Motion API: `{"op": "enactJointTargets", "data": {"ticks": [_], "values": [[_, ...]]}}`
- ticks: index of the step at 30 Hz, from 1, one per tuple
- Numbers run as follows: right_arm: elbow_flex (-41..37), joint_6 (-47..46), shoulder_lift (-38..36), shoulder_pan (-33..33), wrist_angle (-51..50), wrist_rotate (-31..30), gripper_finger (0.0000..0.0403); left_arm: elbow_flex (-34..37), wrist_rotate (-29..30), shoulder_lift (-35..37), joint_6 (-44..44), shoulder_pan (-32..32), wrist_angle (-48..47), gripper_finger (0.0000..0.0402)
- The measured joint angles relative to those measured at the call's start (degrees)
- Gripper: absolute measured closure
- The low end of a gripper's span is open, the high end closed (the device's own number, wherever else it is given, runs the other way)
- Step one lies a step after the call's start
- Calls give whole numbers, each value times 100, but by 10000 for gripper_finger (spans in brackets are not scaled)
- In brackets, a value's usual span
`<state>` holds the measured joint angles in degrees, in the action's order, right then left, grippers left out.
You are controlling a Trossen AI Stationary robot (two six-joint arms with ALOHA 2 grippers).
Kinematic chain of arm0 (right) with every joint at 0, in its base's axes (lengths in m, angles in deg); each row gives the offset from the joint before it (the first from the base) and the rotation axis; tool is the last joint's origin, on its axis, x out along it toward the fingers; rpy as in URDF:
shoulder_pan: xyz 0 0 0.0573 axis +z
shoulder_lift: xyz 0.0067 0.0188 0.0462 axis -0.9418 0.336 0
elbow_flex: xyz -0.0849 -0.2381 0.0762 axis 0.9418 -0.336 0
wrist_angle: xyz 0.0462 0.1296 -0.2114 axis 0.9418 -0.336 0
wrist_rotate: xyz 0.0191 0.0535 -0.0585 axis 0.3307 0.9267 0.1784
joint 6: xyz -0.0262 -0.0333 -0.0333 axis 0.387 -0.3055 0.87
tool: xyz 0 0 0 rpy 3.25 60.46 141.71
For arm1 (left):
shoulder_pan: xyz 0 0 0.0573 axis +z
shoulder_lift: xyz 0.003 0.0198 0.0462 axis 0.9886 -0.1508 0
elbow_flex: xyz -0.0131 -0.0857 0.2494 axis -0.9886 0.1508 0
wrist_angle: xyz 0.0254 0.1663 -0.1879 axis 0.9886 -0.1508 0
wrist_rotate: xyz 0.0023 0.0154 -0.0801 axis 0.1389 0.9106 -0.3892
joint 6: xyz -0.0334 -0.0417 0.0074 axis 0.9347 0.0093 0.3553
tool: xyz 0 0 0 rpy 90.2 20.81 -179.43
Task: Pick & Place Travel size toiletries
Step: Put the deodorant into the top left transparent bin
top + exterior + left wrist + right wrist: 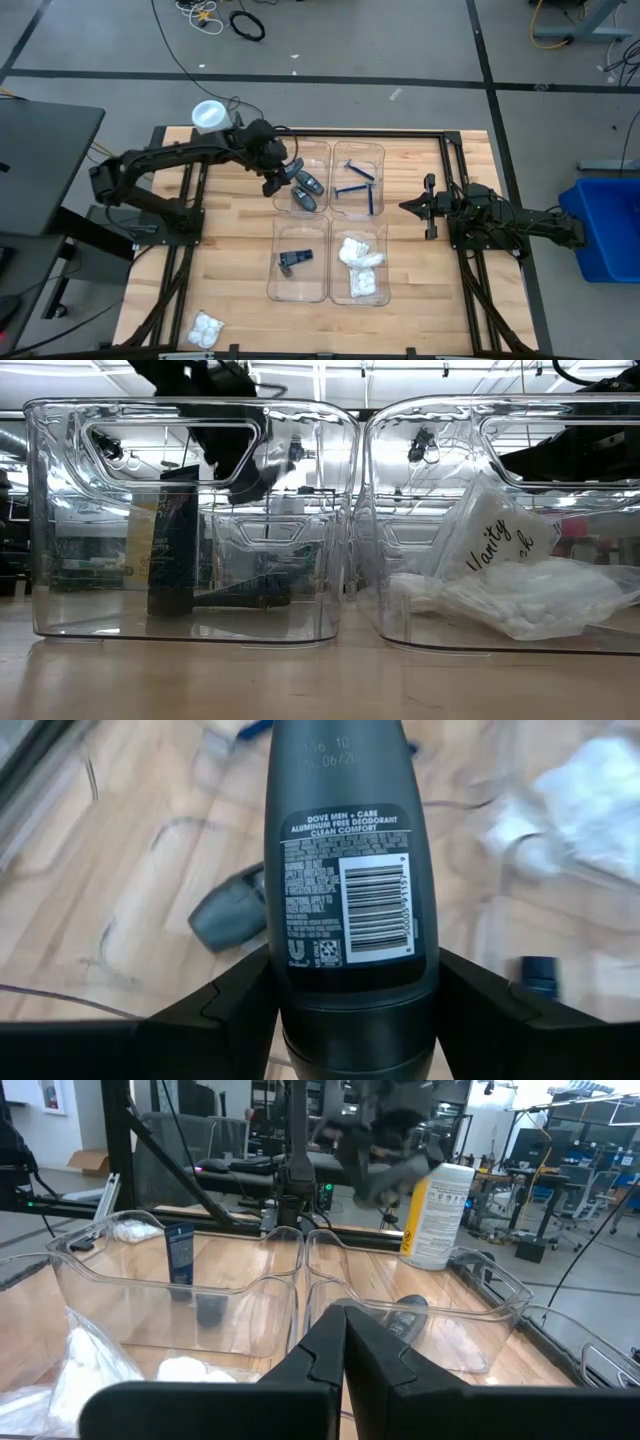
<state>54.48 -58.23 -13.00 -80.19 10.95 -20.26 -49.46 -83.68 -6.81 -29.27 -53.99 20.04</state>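
Carrying a grey deodorant tube [347,880] pinched between its fingers, the left gripper [287,178] hangs over the far-left tray [318,155]; next comes lowering and releasing beside the tubes [305,198] inside. The right gripper [408,207] waits shut.

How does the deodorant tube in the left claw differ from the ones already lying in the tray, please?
The held deodorant tube is clamped between the left claw fingers and hangs in the air over the tray; the two loose deodorant tubes lie flat on the tray floor, untouched. The held one shows its printed label and barcode to the wrist camera; the loose ones' labels cannot be seen. All are dark grey and oval.
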Motion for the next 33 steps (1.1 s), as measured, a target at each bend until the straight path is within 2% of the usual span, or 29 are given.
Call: {"op": "enactJointTargets", "data": {"ticks": [8,16,25,33], "values": [[-1,0,-1,-2,0,-1,389,4,3,-727,123,-2,409,177],[0,0,0,-1,-1,0,389,4,-119,-1131,303,-2,605,178],[-1,0,-1,0,-1,-1,389,2,39,-1169,423,0,661,152],[-1,0,0,-2,0,-1,389,2,49,-1165,509,0,654,146]]}}
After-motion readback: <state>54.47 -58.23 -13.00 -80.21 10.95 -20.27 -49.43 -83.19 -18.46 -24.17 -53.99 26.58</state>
